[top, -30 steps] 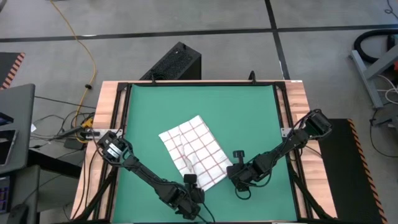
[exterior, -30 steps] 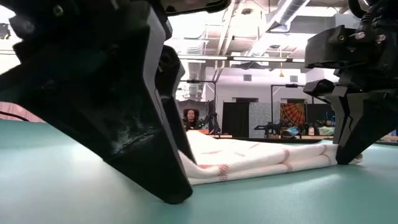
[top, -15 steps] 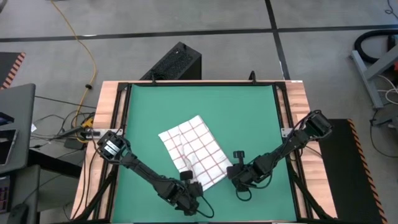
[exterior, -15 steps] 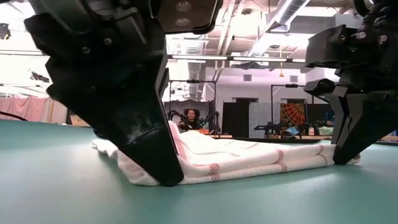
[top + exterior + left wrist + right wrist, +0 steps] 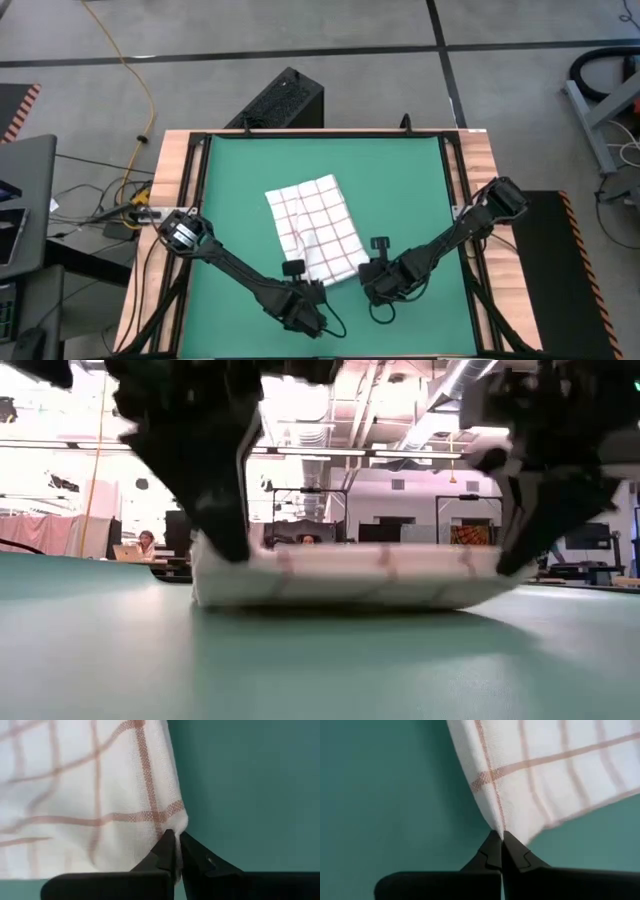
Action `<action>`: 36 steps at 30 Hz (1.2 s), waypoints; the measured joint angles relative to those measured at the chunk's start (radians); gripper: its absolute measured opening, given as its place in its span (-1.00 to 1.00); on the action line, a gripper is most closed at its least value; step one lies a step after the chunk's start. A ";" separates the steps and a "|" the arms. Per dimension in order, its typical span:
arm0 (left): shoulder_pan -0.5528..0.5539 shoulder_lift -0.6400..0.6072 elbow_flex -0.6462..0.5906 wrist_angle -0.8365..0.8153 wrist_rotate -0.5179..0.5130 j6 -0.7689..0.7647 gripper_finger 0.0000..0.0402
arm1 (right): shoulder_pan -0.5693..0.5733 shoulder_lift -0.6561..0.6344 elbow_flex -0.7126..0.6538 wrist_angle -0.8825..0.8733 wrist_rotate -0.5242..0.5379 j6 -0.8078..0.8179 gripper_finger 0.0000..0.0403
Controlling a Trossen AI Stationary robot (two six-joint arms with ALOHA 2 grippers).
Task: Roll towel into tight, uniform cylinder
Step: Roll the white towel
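High view: the towel [image 5: 312, 226] on the mat [image 5: 400, 180] has swung straighter since a second ago. Low view: its near edge now hangs lifted. Wrist views: left gripper [image 5: 174, 840] and right gripper [image 5: 498, 839] each pinch a corner.

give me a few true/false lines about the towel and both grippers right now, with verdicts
1. The left gripper is shut on a corner of the towel. True.
2. The right gripper hangs open, clear of the towel. False: its fingers are pinched on another towel corner.
3. In the low view, the towel's near edge is raised off the green mat. True.
4. The towel is already rolled into a tight cylinder. False: from above it still shows as a mostly flat checked cloth.
5. The towel covers the whole mat. False: it is far smaller, with bare green all around.
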 joint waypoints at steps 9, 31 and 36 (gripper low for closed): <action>0.018 0.000 0.276 -0.390 -0.198 0.035 -1.00 | -0.050 -0.003 0.243 -0.339 0.206 -0.132 -0.96; 0.374 -0.474 0.472 -0.536 -0.493 0.560 -1.00 | -0.436 -0.026 0.919 -0.649 0.459 -0.526 -0.99; 0.583 -0.530 0.473 -0.525 -0.320 0.772 -1.00 | -0.587 -0.027 0.976 -0.517 0.395 -0.657 -0.99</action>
